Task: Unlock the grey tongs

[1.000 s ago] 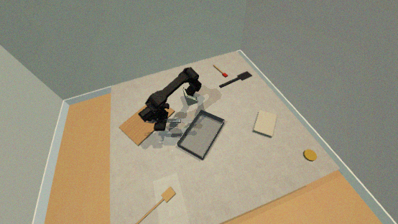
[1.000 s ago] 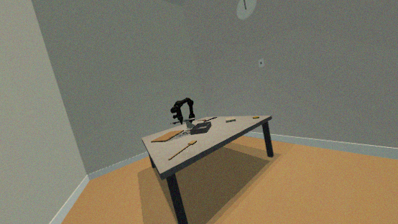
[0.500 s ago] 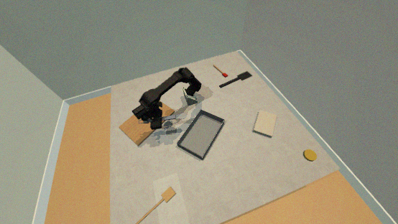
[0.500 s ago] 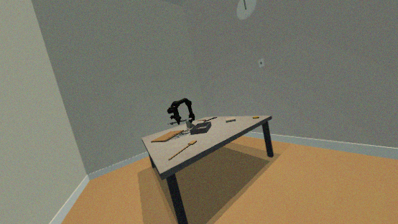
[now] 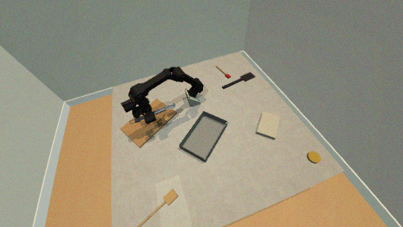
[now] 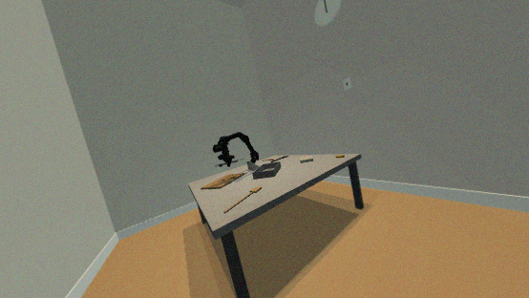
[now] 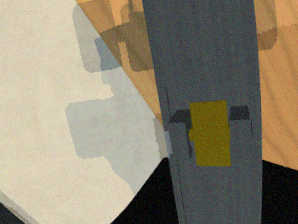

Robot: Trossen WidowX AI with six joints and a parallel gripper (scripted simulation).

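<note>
My gripper [image 5: 148, 119] [image 6: 229, 163] is shut on the grey tongs [image 5: 166, 108] [image 6: 239, 159] [image 7: 205, 50] and holds them in the air, roughly level, above the wooden board [image 5: 127, 129] [image 6: 215, 183] [image 7: 281, 100]. In the wrist view the tongs run top to bottom, with a yellow part [image 7: 211, 135] in a slot in their body. The tongs look narrow in the top and exterior views; whether their lock is engaged cannot be told. The roasting tin [image 5: 192, 153] [image 6: 260, 175] stands to the right of the board with nothing across it.
A grey-green angled piece [image 5: 193, 100] stands by the arm's base. A black spatula [image 5: 238, 81] and a red-headed brush [image 5: 227, 76] lie at the back. A cream block [image 5: 268, 125] and a yellow disc [image 5: 313, 157] are to the right. A wooden spatula [image 5: 170, 197] lies in front.
</note>
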